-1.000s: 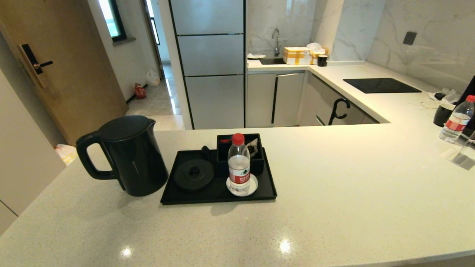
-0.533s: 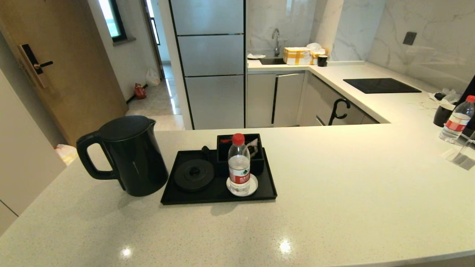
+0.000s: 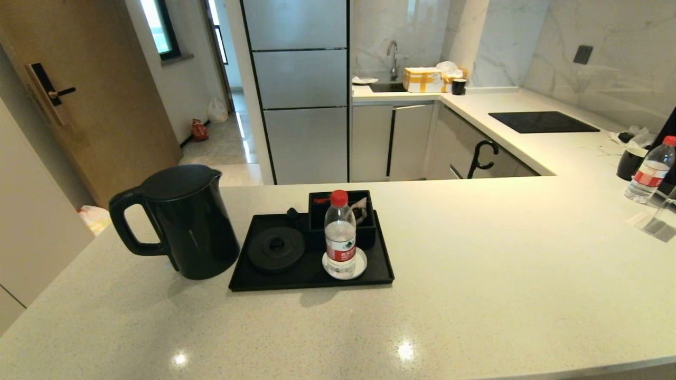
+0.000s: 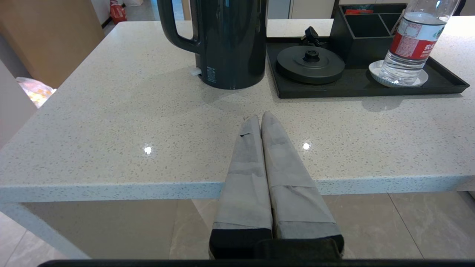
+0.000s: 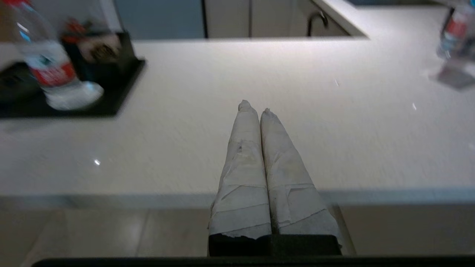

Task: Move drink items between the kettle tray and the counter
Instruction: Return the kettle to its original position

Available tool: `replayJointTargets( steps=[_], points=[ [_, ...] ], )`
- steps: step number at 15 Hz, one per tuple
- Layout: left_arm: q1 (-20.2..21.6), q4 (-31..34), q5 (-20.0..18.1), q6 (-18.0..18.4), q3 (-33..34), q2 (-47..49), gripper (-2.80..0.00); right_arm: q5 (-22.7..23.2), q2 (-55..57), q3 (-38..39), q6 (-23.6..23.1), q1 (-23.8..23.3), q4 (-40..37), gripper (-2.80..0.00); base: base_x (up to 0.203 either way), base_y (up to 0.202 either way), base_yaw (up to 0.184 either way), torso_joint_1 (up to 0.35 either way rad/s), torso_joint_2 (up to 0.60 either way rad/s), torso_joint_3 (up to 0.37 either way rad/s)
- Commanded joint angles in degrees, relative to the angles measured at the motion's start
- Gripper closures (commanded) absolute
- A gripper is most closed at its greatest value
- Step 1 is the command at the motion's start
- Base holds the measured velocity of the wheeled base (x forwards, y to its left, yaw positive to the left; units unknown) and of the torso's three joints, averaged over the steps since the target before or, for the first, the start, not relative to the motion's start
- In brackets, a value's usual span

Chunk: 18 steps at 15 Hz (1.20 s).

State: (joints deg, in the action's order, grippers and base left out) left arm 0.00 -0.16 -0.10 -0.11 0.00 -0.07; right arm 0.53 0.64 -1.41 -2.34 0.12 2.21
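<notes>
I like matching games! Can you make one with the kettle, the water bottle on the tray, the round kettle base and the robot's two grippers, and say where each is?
1 kettle
2 water bottle
3 kettle base
4 left gripper and right gripper

A on the white coaster
B bare, on the tray
C shut, at the counter's near edge
D on the counter, beside the tray

Pairs: 1-D, 2-A, 3-B, 4-C

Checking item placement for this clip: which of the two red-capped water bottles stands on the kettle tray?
The water bottle at the middle of the counter, upright on the white coaster in the kettle tray. The other bottle stands at the counter's far right, off any tray.
</notes>
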Motion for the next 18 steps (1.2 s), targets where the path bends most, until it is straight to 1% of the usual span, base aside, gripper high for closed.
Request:
replayJointTargets(
  steps=[1,4,6,8,9,18],
  points=[
    [0.00,0.07,0.01,0.02,0.00,-0.01,0.00,-0.73,-0.54,1.34,0.03,-0.03,-2.83,0.00,0.000,0.000,0.000,0.000,0.00,0.000],
    [0.00,-0.02,0.01,-0.07,0.00,-0.01,0.00,-0.62,-0.55,1.15,0.50,-0.03,-2.92,0.00,0.000,0.000,0.000,0.000,0.00,0.000],
    [0.00,0.06,0.01,-0.07,0.00,-0.01,0.00,-0.44,-0.55,1.24,-0.56,-0.03,-2.74,0.00,0.000,0.000,0.000,0.000,0.00,0.000],
    [0.00,-0.02,0.01,-0.07,0.00,-0.01,0.00,-0.96,-0.56,1.40,1.68,-0.03,-2.43,0.00,0.000,0.000,0.000,0.000,0.00,0.000],
    [0.00,0.07,0.01,0.02,0.00,-0.01,0.00,-1.02,-0.55,1.41,2.06,0.02,-2.29,0.00,0.000,0.000,0.000,0.000,0.00,0.000],
    [0.00,-0.02,0.01,0.02,0.00,-0.01,0.00,-1.06,-0.55,1.41,2.25,0.05,-2.21,0.00,0.000,0.000,0.000,0.000,0.00,0.000]
  ],
)
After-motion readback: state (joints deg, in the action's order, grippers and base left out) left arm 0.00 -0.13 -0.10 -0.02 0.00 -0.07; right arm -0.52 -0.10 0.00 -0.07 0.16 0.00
